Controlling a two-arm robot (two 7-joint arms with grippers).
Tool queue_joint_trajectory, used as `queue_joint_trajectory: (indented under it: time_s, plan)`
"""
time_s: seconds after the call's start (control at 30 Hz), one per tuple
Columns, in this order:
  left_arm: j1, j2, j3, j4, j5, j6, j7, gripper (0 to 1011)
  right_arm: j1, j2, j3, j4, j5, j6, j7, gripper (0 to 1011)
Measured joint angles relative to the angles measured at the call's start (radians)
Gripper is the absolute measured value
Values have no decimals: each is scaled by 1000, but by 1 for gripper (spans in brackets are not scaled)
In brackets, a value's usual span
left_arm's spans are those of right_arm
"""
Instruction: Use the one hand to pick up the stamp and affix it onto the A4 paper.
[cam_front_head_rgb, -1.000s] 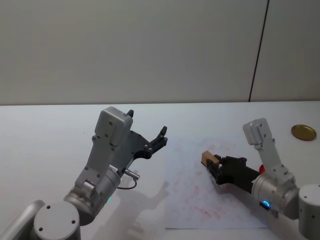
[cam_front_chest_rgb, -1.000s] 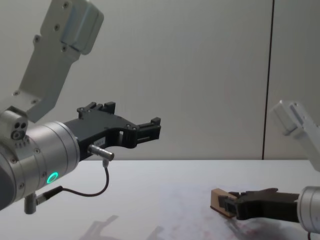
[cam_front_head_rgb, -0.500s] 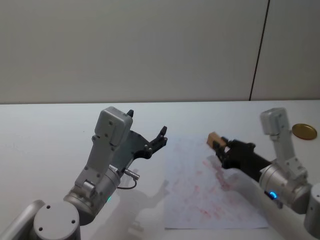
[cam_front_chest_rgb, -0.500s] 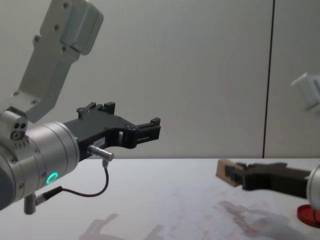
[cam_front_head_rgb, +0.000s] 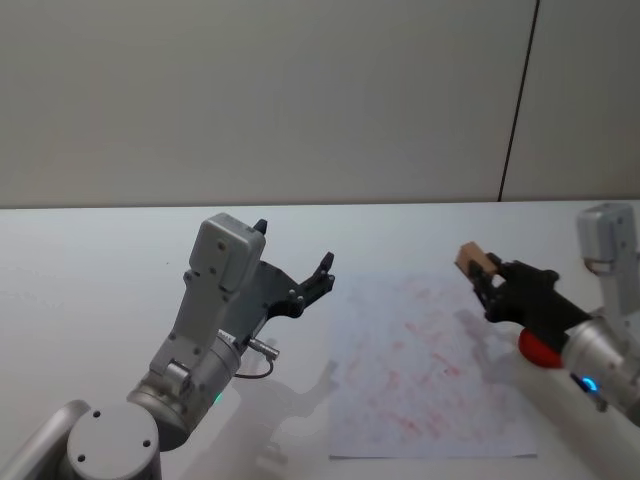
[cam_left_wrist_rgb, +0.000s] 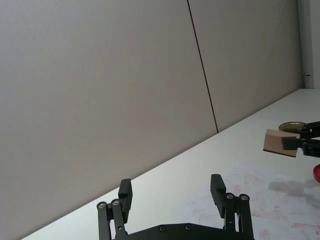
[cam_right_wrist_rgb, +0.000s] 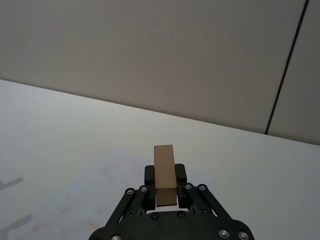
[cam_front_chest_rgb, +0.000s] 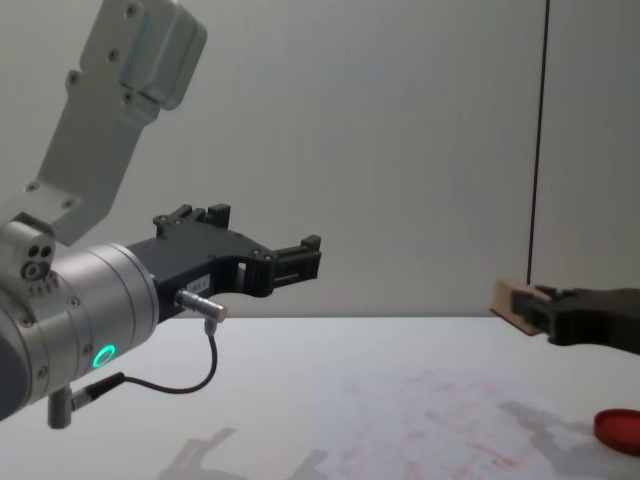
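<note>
The stamp (cam_front_head_rgb: 474, 261), a small tan wooden block, hangs in the air over the right edge of the A4 paper (cam_front_head_rgb: 420, 370). My right gripper (cam_front_head_rgb: 487, 275) is shut on it, and the block's end sticks out past the black fingers. The right wrist view has the stamp (cam_right_wrist_rgb: 164, 172) upright between the fingers (cam_right_wrist_rgb: 181, 175). In the chest view the stamp (cam_front_chest_rgb: 512, 305) is well above the red-speckled paper (cam_front_chest_rgb: 420, 410). My left gripper (cam_front_head_rgb: 294, 245) is held open in the air left of the sheet, with nothing in it.
A round red ink pad (cam_front_head_rgb: 540, 348) lies on the table just right of the paper, under my right arm, and appears low at the right as the ink pad (cam_front_chest_rgb: 618, 428) in the chest view. A gold lid (cam_left_wrist_rgb: 290, 126) sits farther back on the table.
My right gripper has lifted the stamp off the paper and carried it up and to the right, toward the red ink pad. The left arm has not moved.
</note>
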Motion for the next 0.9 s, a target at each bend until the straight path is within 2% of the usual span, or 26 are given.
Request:
queue_joint_trajectory:
  time_s: [0.53, 0.9]
  plan:
    - [0, 0, 0, 0, 0, 0, 0, 993, -90, 73, 47, -59, 27, 46, -36, 218]
    - [0, 0, 0, 0, 0, 0, 0, 993, -123, 95, 61, -50, 39, 56, -44, 218]
